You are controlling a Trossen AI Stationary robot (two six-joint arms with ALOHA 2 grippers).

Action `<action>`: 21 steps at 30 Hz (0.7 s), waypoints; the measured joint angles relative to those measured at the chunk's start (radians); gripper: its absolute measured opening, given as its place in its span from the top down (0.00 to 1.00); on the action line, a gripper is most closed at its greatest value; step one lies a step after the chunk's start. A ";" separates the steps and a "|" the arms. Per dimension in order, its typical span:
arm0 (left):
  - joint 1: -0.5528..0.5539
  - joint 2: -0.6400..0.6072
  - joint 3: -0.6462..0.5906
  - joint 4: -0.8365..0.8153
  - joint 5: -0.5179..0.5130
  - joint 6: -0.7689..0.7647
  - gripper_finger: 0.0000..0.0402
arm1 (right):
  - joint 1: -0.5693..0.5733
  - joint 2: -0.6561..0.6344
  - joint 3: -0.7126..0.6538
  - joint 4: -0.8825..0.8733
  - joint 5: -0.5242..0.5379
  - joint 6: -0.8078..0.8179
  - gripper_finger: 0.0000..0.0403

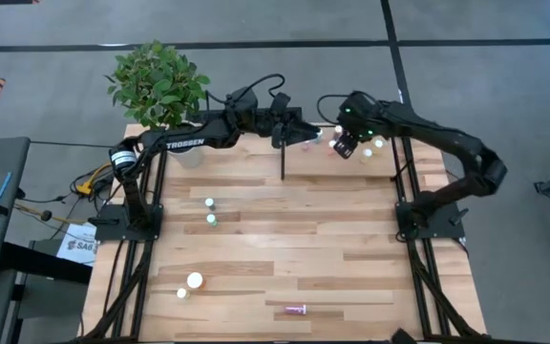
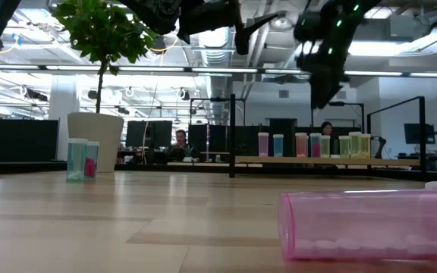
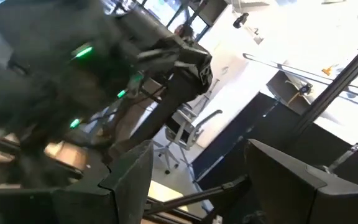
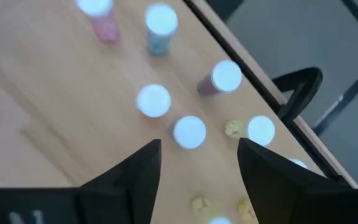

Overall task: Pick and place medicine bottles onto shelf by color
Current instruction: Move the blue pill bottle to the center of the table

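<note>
The right claw (image 1: pixel 346 146) hangs above the shelf (image 2: pixel 340 161) at the tabletop's (image 1: pixel 285 248) far edge, fingers spread, nothing between them. Medicine bottles (image 2: pixel 313 145) stand in a row beneath it. The left claw (image 1: pixel 299 134), open and empty, hovers just beside the shelf.

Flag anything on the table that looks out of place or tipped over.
One pink bottle lies on its side near the table's front edge, far from the shelf; the low view shows it toppled too. The other loose bottles stand upright.
</note>
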 joint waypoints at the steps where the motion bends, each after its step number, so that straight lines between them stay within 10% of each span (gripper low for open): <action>1: -0.001 0.000 0.000 -0.001 0.012 -0.006 0.40 | 0.008 -0.027 0.000 -0.003 -0.002 0.017 0.43; 21: -0.235 0.001 0.000 -0.118 -0.061 -0.058 0.40 | 0.338 -0.319 0.001 -0.132 -0.005 0.203 0.46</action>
